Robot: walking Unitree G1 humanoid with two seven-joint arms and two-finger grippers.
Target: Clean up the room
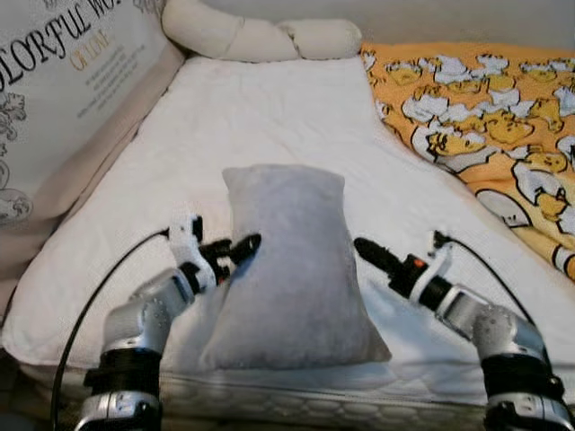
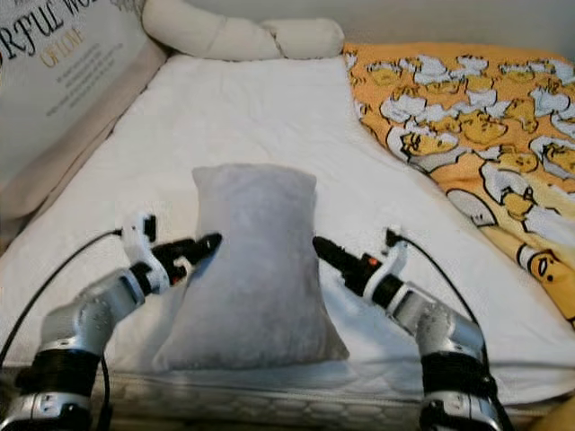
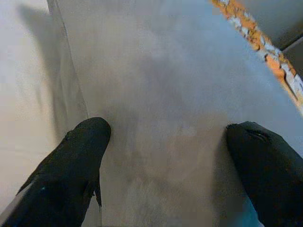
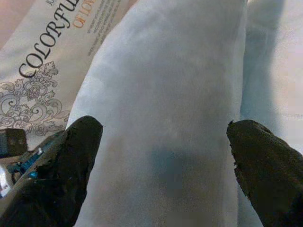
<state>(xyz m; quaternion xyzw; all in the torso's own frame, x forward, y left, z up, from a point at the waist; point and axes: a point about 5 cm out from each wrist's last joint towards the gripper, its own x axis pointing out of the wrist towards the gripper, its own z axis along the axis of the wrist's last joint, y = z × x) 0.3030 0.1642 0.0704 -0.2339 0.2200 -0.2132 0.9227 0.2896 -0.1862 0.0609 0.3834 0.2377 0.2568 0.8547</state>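
Note:
A grey pillow (image 1: 292,269) lies lengthwise on the white mattress (image 1: 252,117), near its front edge. My left gripper (image 1: 243,247) is at the pillow's left side with its tips touching the fabric. On the other side, my right gripper (image 1: 367,251) points at the pillow's right edge, close to it or just touching. In the left wrist view the two black fingers (image 3: 75,161) stand wide apart with the pillow's surface (image 3: 161,94) ahead of them. The right wrist view shows the same, with the fingers (image 4: 265,161) spread and the pillow (image 4: 170,104) between them. Both grippers are open.
An orange duck-print blanket (image 1: 485,117) covers the bed's right side. A cream bolster (image 1: 260,36) lies along the far end. A large lettered cushion (image 1: 63,81) leans along the left. The mattress's front edge (image 1: 314,404) runs just below the pillow.

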